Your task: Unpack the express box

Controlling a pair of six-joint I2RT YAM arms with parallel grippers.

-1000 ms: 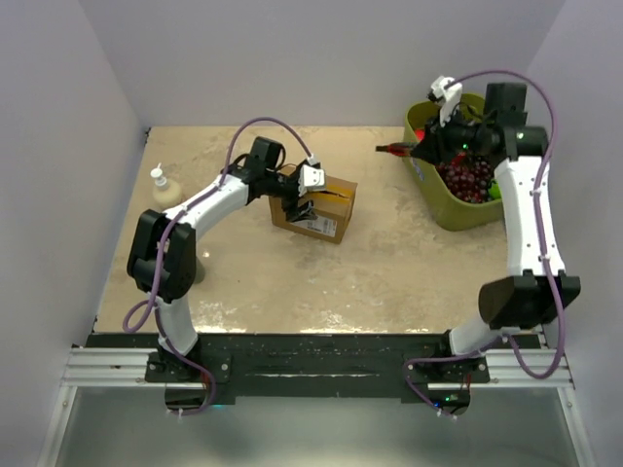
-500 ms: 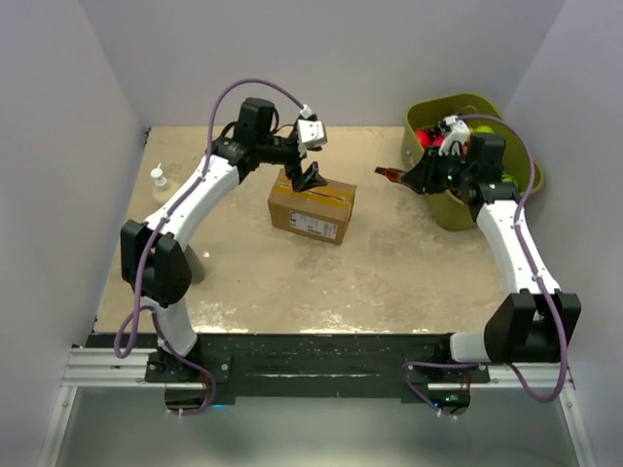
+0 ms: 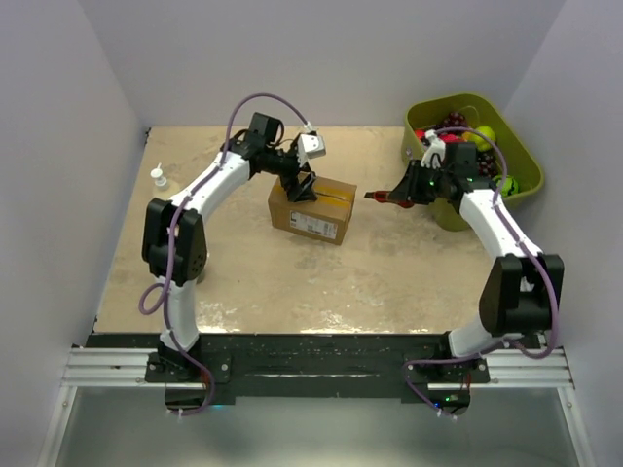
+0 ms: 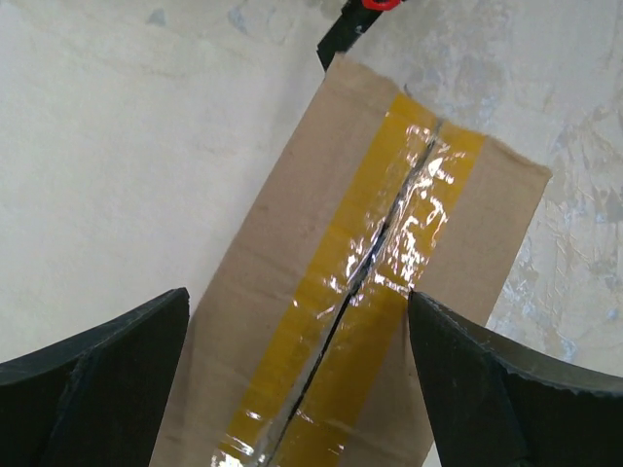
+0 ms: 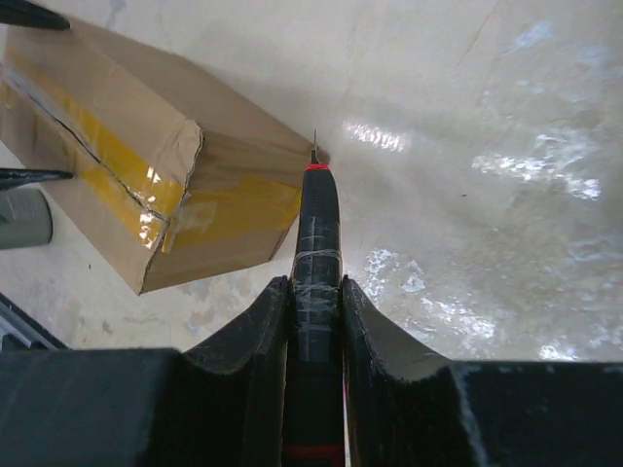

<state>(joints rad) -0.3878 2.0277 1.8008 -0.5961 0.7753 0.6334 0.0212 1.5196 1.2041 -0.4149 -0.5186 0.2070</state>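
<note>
The express box [image 3: 313, 210] lies mid-table, a brown carton whose flaps lie flat under yellow tape [image 4: 380, 263]. A dark line runs along the taped seam. My left gripper [image 3: 303, 185] hovers over the box's back left end, open wide, its fingers [image 4: 107, 375] astride the top and holding nothing. My right gripper [image 3: 407, 189] is shut on a black cutter [image 5: 317, 243] with red bands. The cutter's blade tip [image 5: 314, 148] points at the box's right end [image 5: 229, 204], close to its far edge. The cutter tip [image 4: 352, 21] also shows in the left wrist view.
A green bin [image 3: 521, 161] with grapes and other fruit stands at the back right, behind my right arm. A small white bottle [image 3: 157, 178] stands at the left edge of the table. Walls close in on three sides.
My left gripper opened wider, rose off the box and settled just above it. My right arm swung left from the bin, bringing the cutter toward the box's right end.
</note>
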